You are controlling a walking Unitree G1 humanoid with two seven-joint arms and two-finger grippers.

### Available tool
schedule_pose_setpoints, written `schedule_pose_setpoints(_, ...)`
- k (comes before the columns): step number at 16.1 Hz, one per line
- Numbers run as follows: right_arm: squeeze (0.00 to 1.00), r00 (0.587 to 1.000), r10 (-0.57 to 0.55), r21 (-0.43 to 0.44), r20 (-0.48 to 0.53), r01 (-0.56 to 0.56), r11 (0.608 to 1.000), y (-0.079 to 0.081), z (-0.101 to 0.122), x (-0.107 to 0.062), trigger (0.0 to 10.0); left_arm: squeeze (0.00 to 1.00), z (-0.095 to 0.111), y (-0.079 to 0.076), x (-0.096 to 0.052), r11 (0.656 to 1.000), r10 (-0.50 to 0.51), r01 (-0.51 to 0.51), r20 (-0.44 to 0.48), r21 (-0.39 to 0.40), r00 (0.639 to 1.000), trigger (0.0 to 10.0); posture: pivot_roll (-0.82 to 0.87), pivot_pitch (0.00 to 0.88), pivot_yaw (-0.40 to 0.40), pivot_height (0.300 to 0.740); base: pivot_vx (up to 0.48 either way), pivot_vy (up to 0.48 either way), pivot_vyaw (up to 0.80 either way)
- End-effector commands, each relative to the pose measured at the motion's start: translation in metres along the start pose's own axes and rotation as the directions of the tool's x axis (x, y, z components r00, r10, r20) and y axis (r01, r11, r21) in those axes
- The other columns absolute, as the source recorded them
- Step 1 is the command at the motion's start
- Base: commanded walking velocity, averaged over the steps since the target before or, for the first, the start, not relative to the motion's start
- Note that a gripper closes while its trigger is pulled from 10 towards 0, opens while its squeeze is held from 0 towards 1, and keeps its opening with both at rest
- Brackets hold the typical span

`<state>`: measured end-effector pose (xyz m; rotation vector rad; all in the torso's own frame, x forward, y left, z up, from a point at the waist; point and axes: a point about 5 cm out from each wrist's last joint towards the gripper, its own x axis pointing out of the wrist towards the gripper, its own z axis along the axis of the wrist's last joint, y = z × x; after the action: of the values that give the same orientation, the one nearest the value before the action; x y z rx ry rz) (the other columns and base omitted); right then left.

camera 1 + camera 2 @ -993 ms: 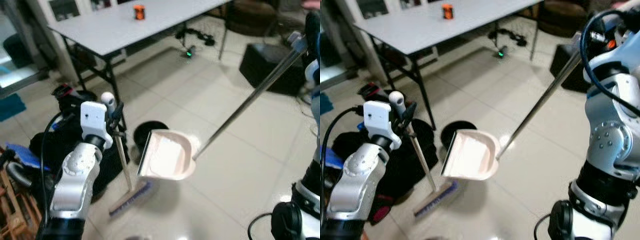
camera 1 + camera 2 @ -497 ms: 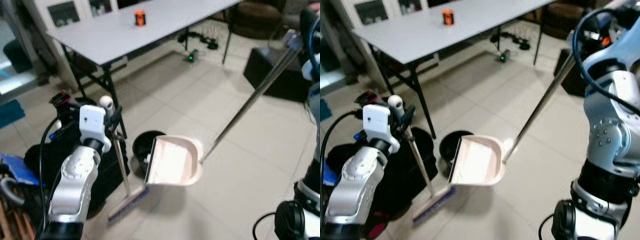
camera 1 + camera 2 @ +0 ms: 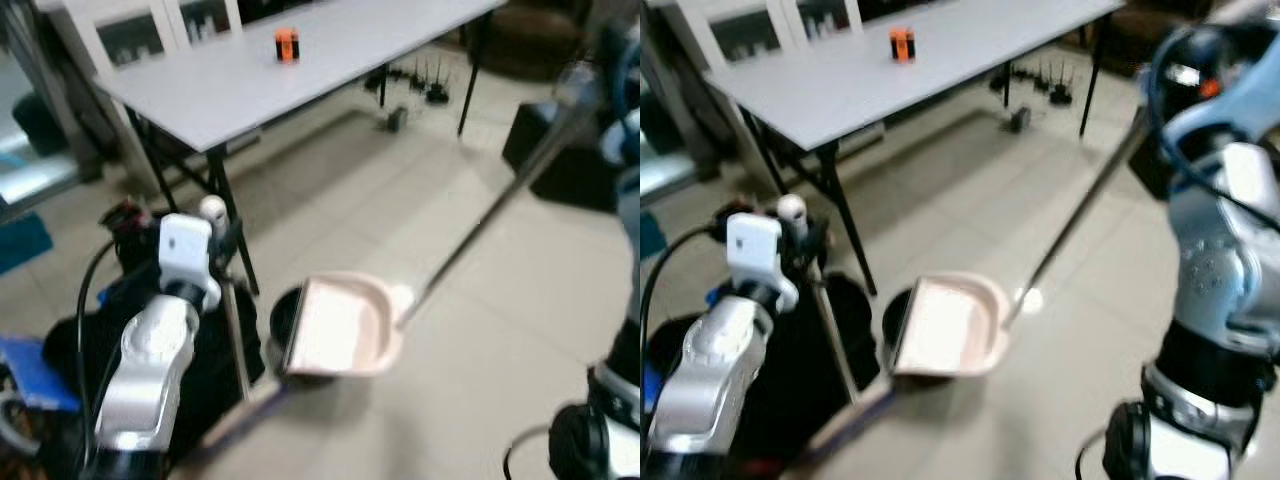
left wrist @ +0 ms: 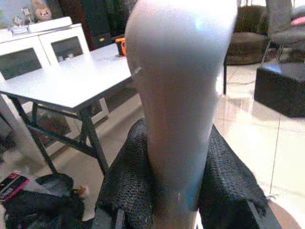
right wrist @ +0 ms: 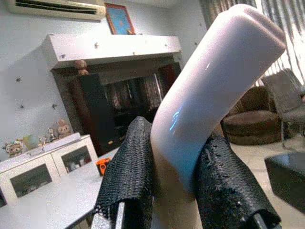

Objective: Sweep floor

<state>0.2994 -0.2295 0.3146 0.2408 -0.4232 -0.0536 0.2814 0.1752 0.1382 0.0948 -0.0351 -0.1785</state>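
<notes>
A long grey table (image 3: 330, 50) stands at the far side of the tiled floor (image 3: 400, 210), with a small orange object (image 3: 287, 44) on its top. On the near left, dark bags (image 3: 800, 400) are piled on the floor beside the table's black legs. A black box (image 3: 575, 165) is seen on the far right.

A pale pink dustpan (image 3: 340, 325) is held tilted in the middle of the scene, its mouth turned to the left over a black round bin (image 3: 285, 312) that stands on the floor just behind it. A long metal handle (image 3: 1080, 215) rises from the dustpan up and to the right, to the right arm. In the right wrist view the handle's rounded pale top is clamped between the black fingers (image 5: 128, 176) of the right gripper (image 5: 178, 191).

On the left a thin broom pole (image 3: 235, 335) is held nearly upright, its blurred head (image 3: 845, 425) resting on the floor near the dustpan's near left edge. The left gripper (image 4: 178, 191) is closed around the upper end of the pole, whose pale surface is pressed between the padded fingers (image 4: 126, 176) in the left wrist view.
</notes>
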Motion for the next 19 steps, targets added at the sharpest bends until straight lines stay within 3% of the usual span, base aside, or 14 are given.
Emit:
schedule_pose_setpoints(1,0.0,0.997,0.052,0.029,0.055,-0.053,0.998,0.013,0.008,0.001,10.0,0.0,0.011,0.009,0.0,0.999,0.024,-0.026,0.044,0.038,0.999,10.0,-0.07,0.0,0.052,0.74,0.469,0.0,0.0)
schedule_pose_setpoints(6,0.0,0.997,0.053,0.003,0.062,-0.053,0.999,0.012,0.007,0.002,10.0,0.0,0.008,0.011,-0.002,0.999,0.025,-0.026,0.036,0.028,0.999,10.0,-0.07,0.0,0.049,0.74,0.46,0.0,0.0)
schedule_pose_setpoints(13,0.0,0.991,0.082,-0.056,0.11,-0.076,0.996,0.015,0.0,0.002,10.0,0.0,-0.013,0.01,-0.024,0.999,-0.011,0.015,-0.081,0.041,0.997,10.0,-0.05,0.0,0.044,0.74,0.0,0.0,0.0)
schedule_pose_setpoints(19,0.0,0.984,0.115,-0.106,0.135,-0.101,0.989,0.022,-0.018,0.013,10.0,0.0,-0.012,0.011,-0.028,1.0,0.0,0.003,-0.094,0.03,0.996,10.0,-0.02,0.0,0.04,0.74,0.0,0.0,0.0)
